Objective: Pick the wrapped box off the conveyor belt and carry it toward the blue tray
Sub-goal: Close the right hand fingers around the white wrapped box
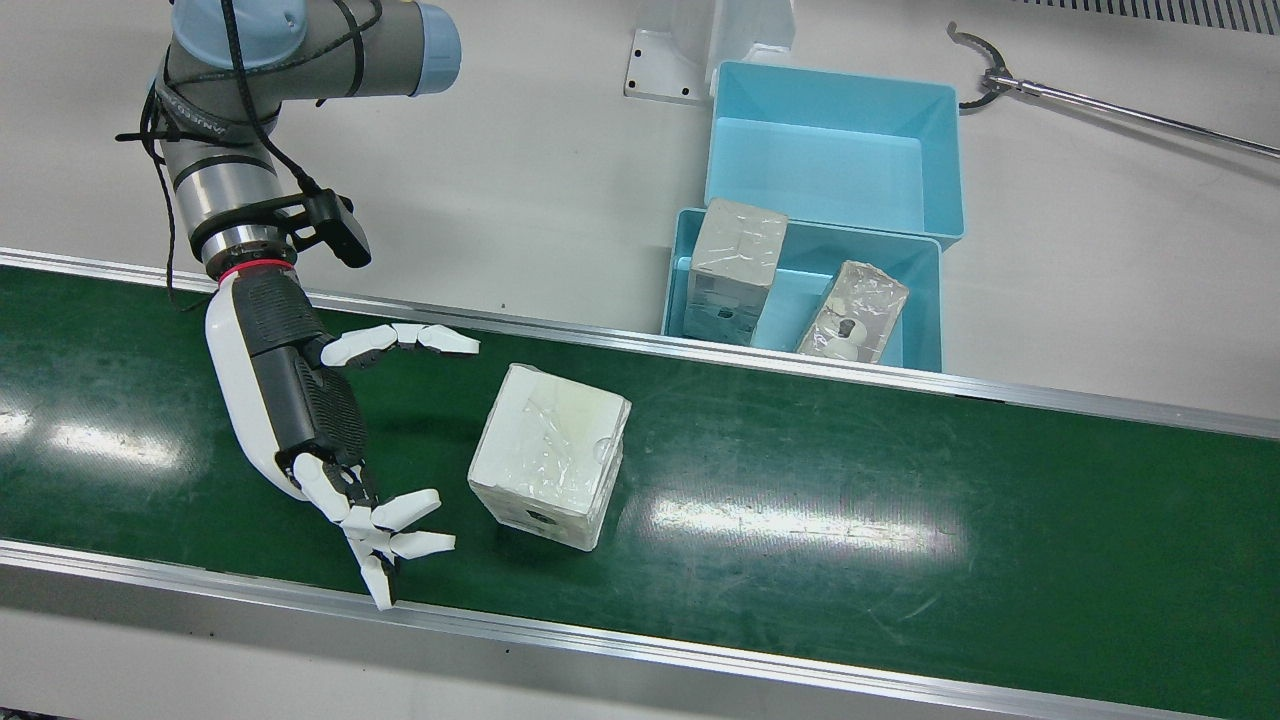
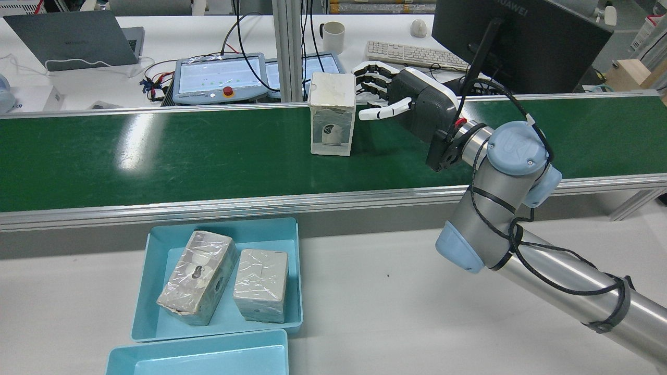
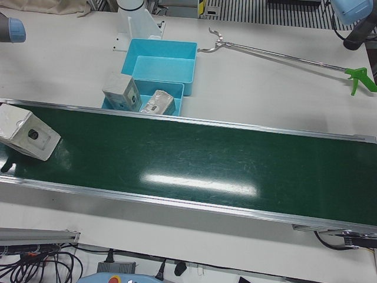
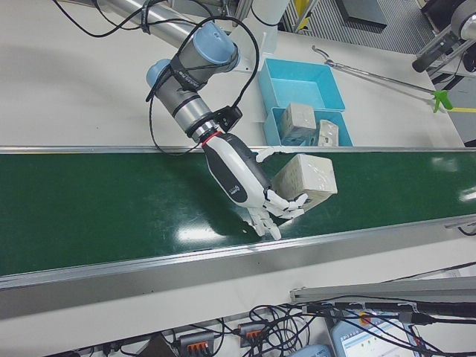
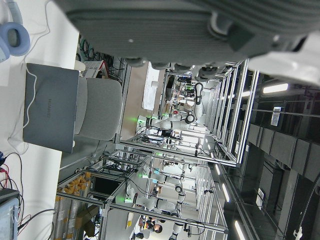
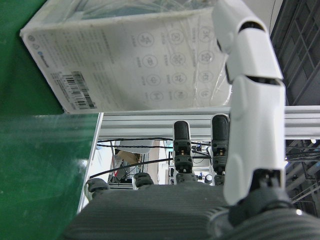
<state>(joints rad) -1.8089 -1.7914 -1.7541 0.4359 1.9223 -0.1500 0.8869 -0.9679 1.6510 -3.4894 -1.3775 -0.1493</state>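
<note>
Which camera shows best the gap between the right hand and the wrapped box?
The front view: from above, the right hand lies open beside the wrapped box, with green belt between. The rear and right-front views overlap them; the right hand view is too close.

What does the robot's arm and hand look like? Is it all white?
Not all white. The right hand has white fingers and a white shell with a dark ribbed palm. A red ring marks the wrist. The arm is silver metal with pale blue joint caps, and black cable winds around it.
</note>
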